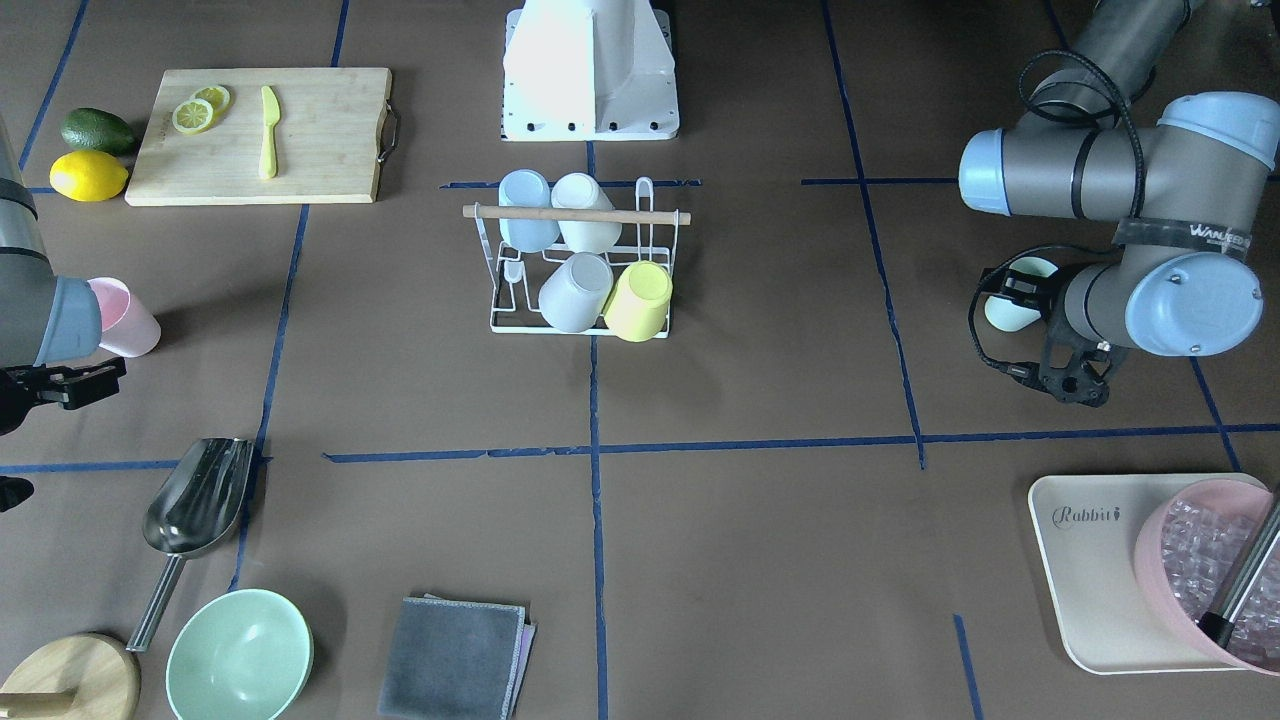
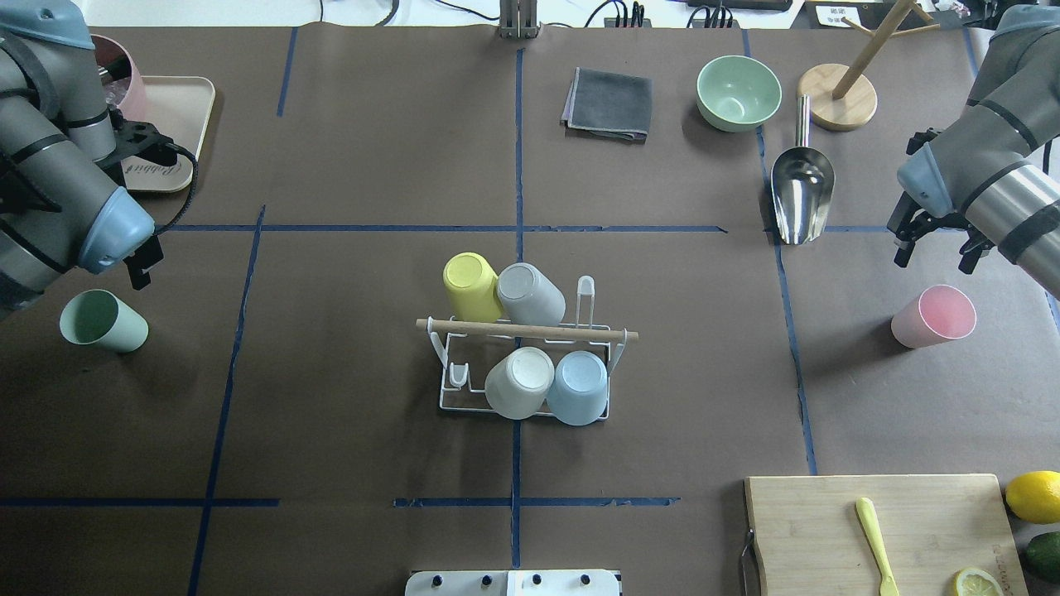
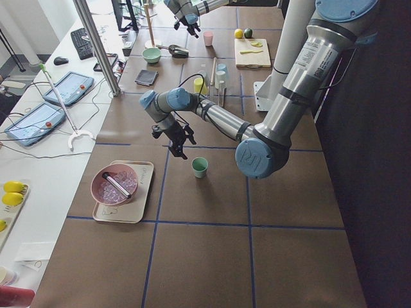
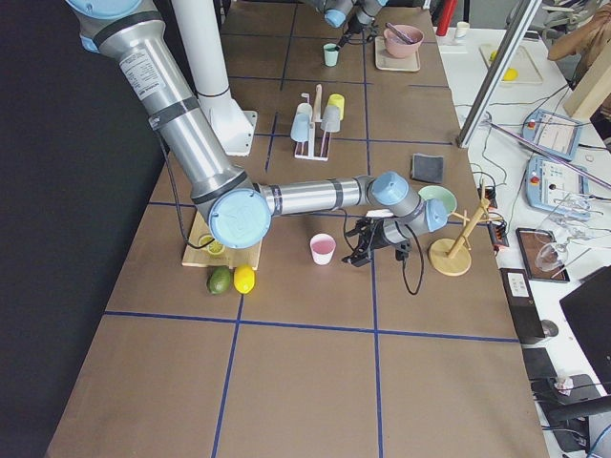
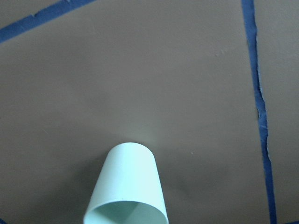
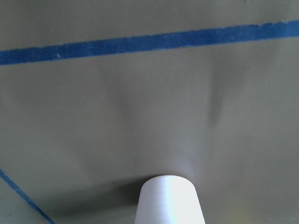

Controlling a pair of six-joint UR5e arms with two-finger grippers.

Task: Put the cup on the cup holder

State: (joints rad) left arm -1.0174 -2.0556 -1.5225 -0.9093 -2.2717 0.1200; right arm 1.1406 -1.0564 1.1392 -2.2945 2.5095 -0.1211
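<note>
6 cups are on the surface (image 2: 348, 372). 4 of them sit mouth-down on the cup holder (image 2: 530, 332): 1 yellow cup (image 2: 470, 285), 1 grey cup (image 2: 530, 294), 1 cream cup (image 2: 519, 382) and 1 blue cup (image 2: 578, 387). 2 prongs at opposite corners of the holder are bare, so there is room for the 2 loose cups.

The green cup (image 2: 103, 321) stands well apart from the holder on the robot's left. The pink cup (image 2: 934, 315) stands well apart from it on the robot's right. Both are upright with the mouth up, so each long axis is vertical.

The right fingers (image 2: 901, 251) are spread wide and hold nothing. They hang near the pink cup on its side away from the robot, so that cup lies toward the robot from them. The left fingers (image 2: 141, 269) hold nothing and sit the same way by the green cup, which also lies toward the robot from them. The left fingers are spread wide too.

Each wrist view shows its own cup at the bottom edge. Neither arm looks clearly nearer to its cup than the other. Whichever cup is taken will probably have to be turned mouth-down before it goes over a free prong.
</note>
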